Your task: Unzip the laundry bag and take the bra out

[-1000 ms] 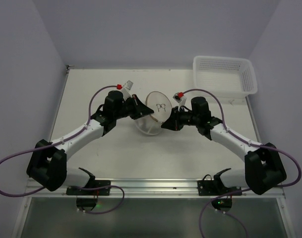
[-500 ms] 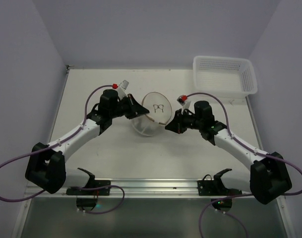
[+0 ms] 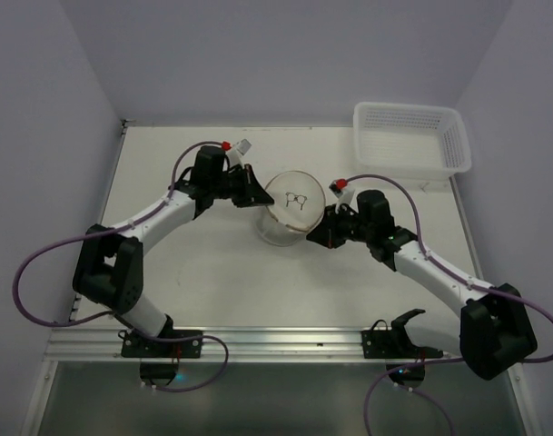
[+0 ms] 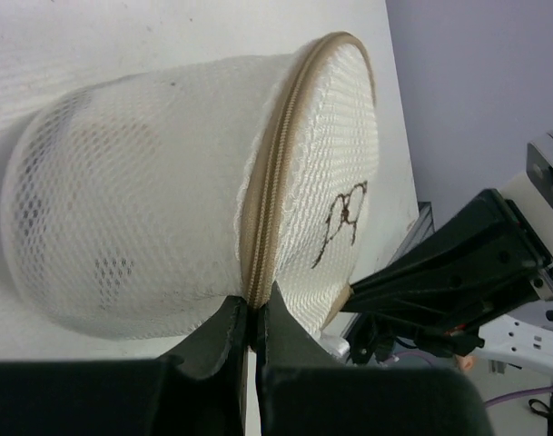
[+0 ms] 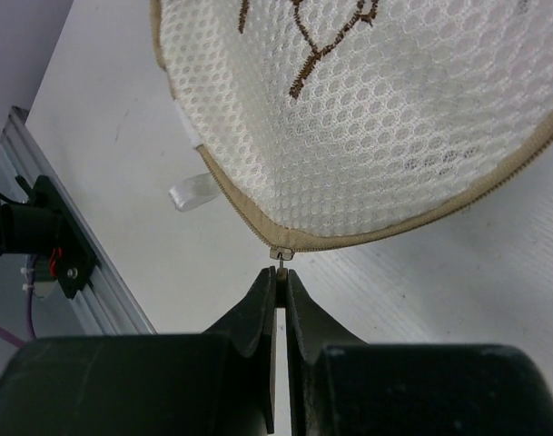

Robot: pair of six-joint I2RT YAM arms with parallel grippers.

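Looking down from above: finding the bag (image 3: pixel 291 213) standing upright at the centre of the frame, on the table (image 3: pixel 185 263), its flat face with the dark mark (image 3: pixel 296 199) facing up toward the camera. Meeting it from the upper left with the left gripper (image 3: pixel 261 199) and from the lower right with the right gripper (image 3: pixel 311 237); not managing to tell the jaws' state from up here. Seeing the basket (image 3: pixel 412 136) well apart at the upper right.

Turning to the left wrist view: pinching the tan rim (image 4: pixel 276 173) at bottom centre, jaws pressed together on it. Making out through the mesh a dim shape (image 4: pixel 117 150), too blurred to name.

Turning to the right wrist view: nipping the small metal pull (image 5: pixel 279 254) at the bag's lower edge, jaws all but closed on it. Catching also a white tab (image 5: pixel 191 193) beside the rim at the left, not made out from above.
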